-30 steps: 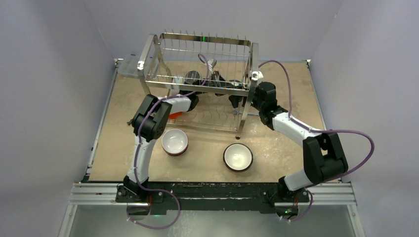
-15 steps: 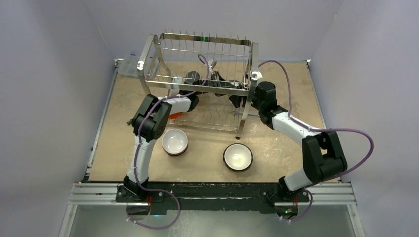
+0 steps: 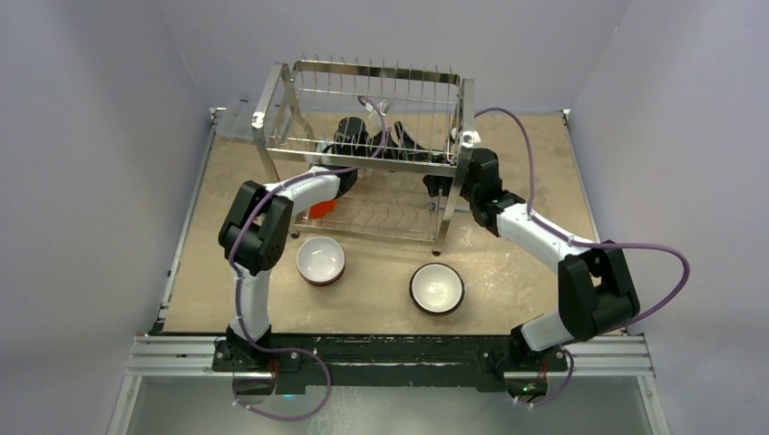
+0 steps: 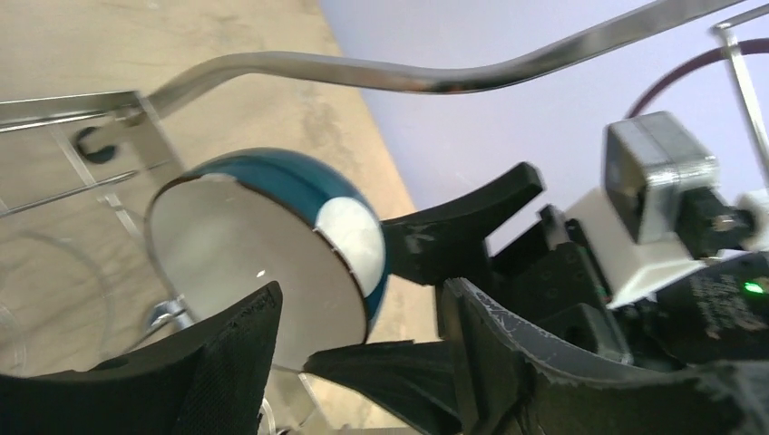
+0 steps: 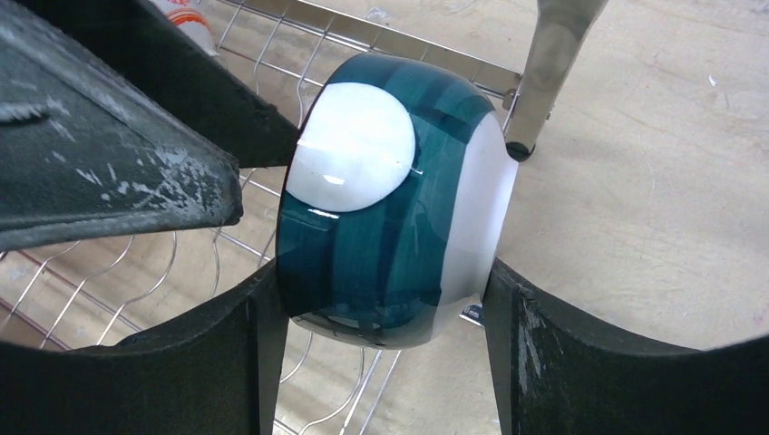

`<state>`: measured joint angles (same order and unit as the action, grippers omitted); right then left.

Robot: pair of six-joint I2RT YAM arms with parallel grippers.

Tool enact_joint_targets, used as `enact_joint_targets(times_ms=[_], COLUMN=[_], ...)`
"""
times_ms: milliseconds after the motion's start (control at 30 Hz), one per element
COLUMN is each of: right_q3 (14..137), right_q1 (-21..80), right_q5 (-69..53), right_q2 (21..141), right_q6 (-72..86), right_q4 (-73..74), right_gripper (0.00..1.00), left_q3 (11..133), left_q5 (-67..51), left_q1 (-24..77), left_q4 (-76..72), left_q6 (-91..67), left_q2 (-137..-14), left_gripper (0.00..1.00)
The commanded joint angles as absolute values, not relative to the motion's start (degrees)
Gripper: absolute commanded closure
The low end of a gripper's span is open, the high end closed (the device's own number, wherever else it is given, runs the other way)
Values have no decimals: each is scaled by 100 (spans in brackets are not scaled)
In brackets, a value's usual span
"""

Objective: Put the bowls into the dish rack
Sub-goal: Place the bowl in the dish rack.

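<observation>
A teal bowl [image 5: 390,217] with white patches and a white inside [image 4: 245,254] hangs tilted on its side within the dish rack [image 3: 372,68]. My right gripper [image 5: 381,281] is shut on it, one finger against its foot side and one against its rim. My left gripper [image 4: 363,299] is open, its fingers [image 4: 218,362] apart on either side of the bowl's rim. Two white-inside bowls [image 3: 320,260] [image 3: 437,288] sit on the table in front of the rack. An orange bowl [image 3: 317,210] shows at the rack's lower left end.
Both arms reach into the rack's lower tier, the left from the front left, the right past the right end post [image 3: 467,136]. A rack leg [image 5: 553,63] stands close behind the held bowl. A clear plastic box [image 3: 234,122] sits at the back left.
My left gripper has opened off the teal bowl and its elbow has swung left. My right gripper has shut on the bowl. Both grippers sit slightly farther back in the rack.
</observation>
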<state>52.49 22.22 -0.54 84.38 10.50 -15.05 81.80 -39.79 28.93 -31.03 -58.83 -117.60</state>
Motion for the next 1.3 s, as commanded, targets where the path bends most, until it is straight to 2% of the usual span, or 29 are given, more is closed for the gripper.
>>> enact_joint_targets(times_ms=[0, 333, 567, 767, 967, 1267], right_q3=[5759, 6338, 6735, 7054, 7170, 6726], right_q1=[2349, 2544, 2616, 2790, 2852, 2855], right_q5=[716, 1335, 1343, 1540, 1199, 724], right_q2=[8567, 9224, 9555, 9573, 9638, 9721], right_q6=[1221, 1414, 1325, 1198, 1104, 1311], right_q4=[-1320, -878, -420, -21, 42, -673], right_gripper=[100, 100, 100, 100, 100, 100], left_q3=[8201, 7571, 7158, 7025, 6811, 6142], left_q5=[-3182, -2263, -1616, -1577, -2052, -2277], left_q1=[2890, 2930, 2970, 2970, 3001, 3112], left_q4=[-1849, -715, -409, -434, -746, -1020], left_q6=[-4207, -3096, -2644, -2586, -2662, -2811], left_q2=[-10990, -10222, -9684, -9545, -9617, -9628], left_gripper=[36, 33, 31, 31, 37, 56])
